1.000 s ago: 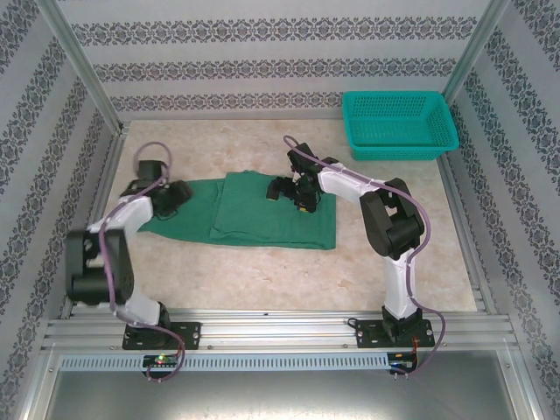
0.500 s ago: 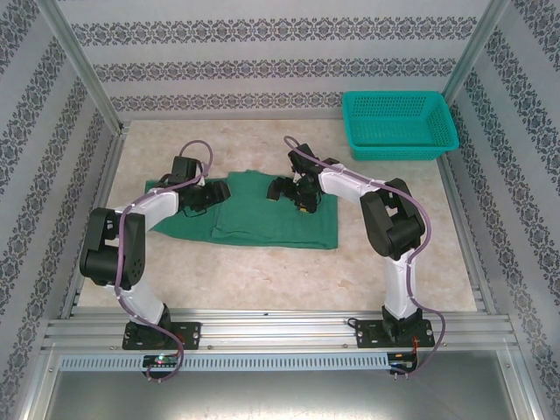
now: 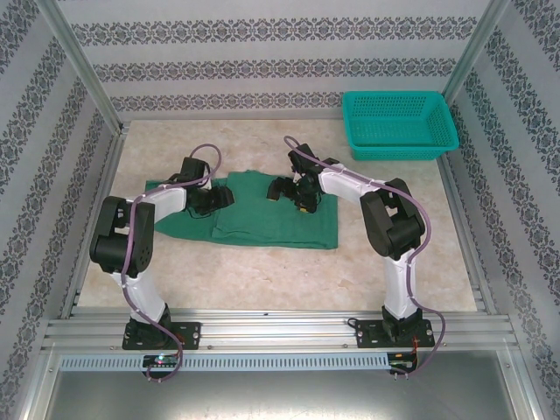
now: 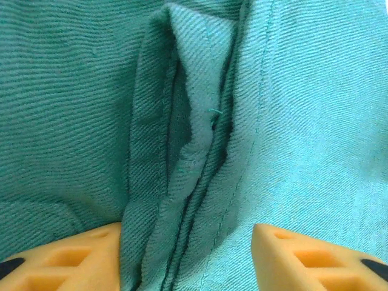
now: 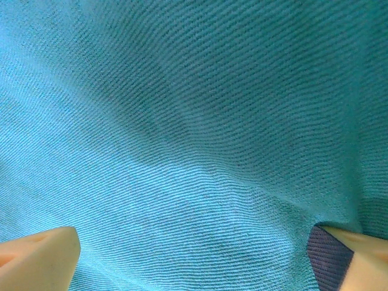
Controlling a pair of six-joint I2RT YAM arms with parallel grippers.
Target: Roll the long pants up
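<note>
One pair of long pants lies partly folded at the middle of the counter. Over the last second the left arm swung inward from the garment's left end to the fold edge. The left jaws stand apart astride a raised seam ridge, likely to start the roll. The right jaws spread wide on the cloth. Patterned walls enclose the counter, with a teal basket at far right.

Teal mesh basket at far right corner of beige marbled tabletop; patterned walls around.
</note>
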